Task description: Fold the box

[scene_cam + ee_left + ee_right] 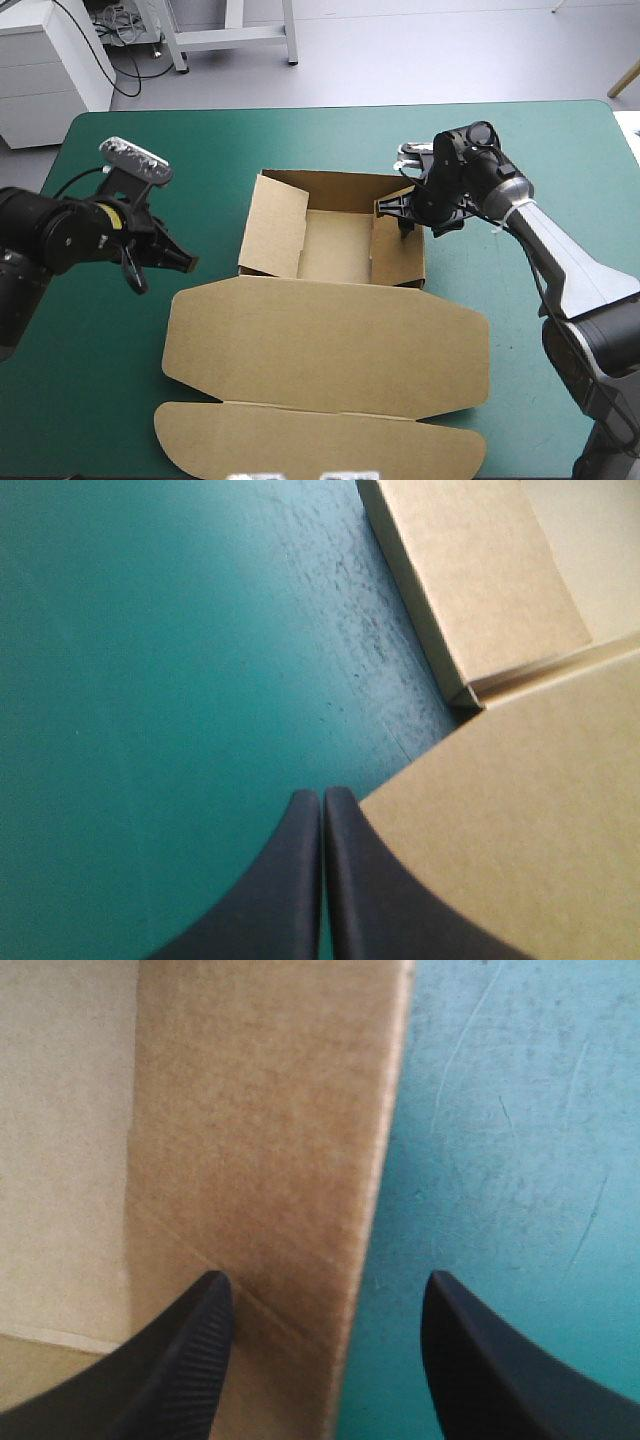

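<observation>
While agape, pincer [325,1282] astride box [262,1110] wall

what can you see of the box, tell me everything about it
The box is a cut sheet of plain brown board, mid-table on the teal-green cover. Its far part is an open tray with walls raised. The lid lies flat toward the near edge, round-cornered, with a flap at its end. The open right gripper straddles the right wall; the shut left gripper moves through the air, high above the table.
</observation>
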Tool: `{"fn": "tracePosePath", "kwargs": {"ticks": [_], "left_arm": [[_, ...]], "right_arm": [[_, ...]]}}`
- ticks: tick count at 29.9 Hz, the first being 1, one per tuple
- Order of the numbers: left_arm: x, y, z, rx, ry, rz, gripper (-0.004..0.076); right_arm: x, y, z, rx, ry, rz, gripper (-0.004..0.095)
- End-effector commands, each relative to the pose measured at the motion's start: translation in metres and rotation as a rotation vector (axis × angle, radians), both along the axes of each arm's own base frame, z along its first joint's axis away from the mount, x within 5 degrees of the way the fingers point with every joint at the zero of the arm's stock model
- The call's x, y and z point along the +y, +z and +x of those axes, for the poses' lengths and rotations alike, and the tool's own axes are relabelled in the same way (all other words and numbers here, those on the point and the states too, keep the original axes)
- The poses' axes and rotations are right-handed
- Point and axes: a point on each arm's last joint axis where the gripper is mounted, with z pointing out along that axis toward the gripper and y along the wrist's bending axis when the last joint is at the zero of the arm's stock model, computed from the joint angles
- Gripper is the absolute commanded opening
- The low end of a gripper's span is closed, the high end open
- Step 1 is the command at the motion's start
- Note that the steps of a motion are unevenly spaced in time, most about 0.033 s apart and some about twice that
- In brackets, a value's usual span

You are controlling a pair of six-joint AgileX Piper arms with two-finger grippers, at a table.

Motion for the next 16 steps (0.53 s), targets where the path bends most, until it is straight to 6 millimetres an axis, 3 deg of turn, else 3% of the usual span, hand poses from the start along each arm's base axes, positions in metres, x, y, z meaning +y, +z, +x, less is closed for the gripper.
{"fn": "tracePosePath", "kwargs": {"ticks": [1, 6, 9, 16], "left_arm": [[0.008, 0.005, -0.022, -0.09, -0.01, -0.027, -0.001], [0.018, -0.015, -0.046, -0.107, -0.016, -0.032, -0.001], [0.022, -0.029, -0.057, -0.132, -0.023, -0.04, -0.001], [0.032, -0.077, -0.084, -0.072, -0.024, -0.019, -0.001]], "right_arm": [[-0.001, 0.016, -0.001, -0.059, -0.003, 0.033, 0.0526], [0.001, 0.007, 0.004, -0.039, -0.003, 0.029, 0.0519], [0.001, 0.007, 0.004, -0.043, -0.004, 0.03, 0.0447], [0.002, 0.005, 0.005, -0.042, -0.004, 0.03, 0.0018]]}}
